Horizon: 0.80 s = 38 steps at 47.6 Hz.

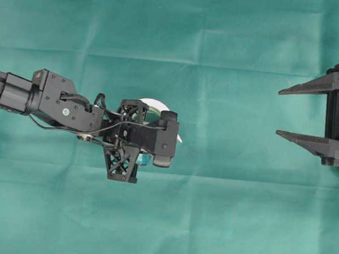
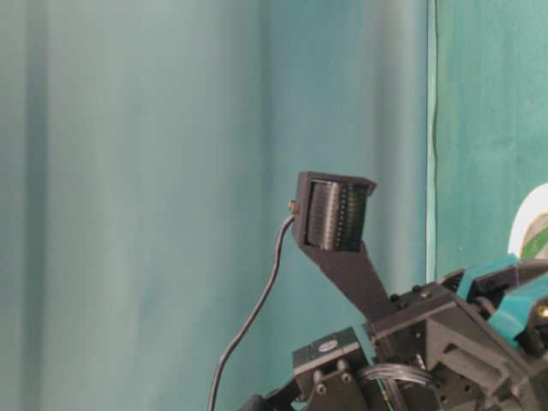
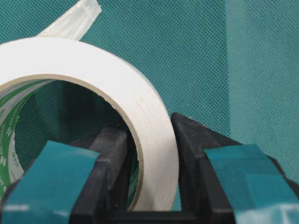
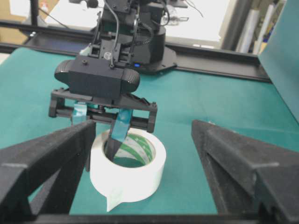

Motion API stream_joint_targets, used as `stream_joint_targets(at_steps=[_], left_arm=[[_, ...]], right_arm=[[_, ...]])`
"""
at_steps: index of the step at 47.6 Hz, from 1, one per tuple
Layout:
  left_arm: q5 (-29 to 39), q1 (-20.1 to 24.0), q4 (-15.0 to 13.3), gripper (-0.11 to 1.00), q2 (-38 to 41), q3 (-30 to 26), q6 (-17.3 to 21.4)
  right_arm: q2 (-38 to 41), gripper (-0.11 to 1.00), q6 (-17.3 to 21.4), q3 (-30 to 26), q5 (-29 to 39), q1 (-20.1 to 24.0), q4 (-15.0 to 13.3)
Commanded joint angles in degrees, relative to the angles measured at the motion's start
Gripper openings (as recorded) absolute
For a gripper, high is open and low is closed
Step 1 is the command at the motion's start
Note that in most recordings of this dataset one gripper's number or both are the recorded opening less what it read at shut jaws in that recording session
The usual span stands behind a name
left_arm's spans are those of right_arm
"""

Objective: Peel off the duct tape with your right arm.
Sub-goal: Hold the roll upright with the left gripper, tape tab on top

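The black left arm [image 1: 53, 102] bears a round sticker and thin cables. Its end effector [image 3: 154, 154] has teal-patched fingers [image 3: 243, 177]. The right end effector [image 1: 304, 114] has plain black pointed fingers.

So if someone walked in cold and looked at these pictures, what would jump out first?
Probably the duct tape, a white roll lying flat on the green cloth, with the left gripper straddling its wall, one finger inside the ring and one outside. Next, the right gripper waits wide open and empty at the right edge of the overhead view.
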State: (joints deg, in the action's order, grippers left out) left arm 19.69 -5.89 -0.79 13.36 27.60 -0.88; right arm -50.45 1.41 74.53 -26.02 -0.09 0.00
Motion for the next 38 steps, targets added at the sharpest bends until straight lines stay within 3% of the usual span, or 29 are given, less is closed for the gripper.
stream_joint_targets(at_steps=[1, 16, 38], left_arm=[[0.3, -0.4, 0.1, 0.21, -2.5, -0.4, -0.1], [4.8, -0.9, 0.1, 0.21, -7.2, -2.2, -0.1], [14.9, -0.5, 0.5, 0.21, -14.9, -9.2, 0.0]], right_arm=[[0.3, 0.68, 0.1, -0.6, -0.6, -0.1, -0.1], [0.4, 0.68, 0.1, -0.7, -0.6, -0.1, -0.1], [0.4, 0.68, 0.1, -0.7, -0.6, 0.3, -0.1]])
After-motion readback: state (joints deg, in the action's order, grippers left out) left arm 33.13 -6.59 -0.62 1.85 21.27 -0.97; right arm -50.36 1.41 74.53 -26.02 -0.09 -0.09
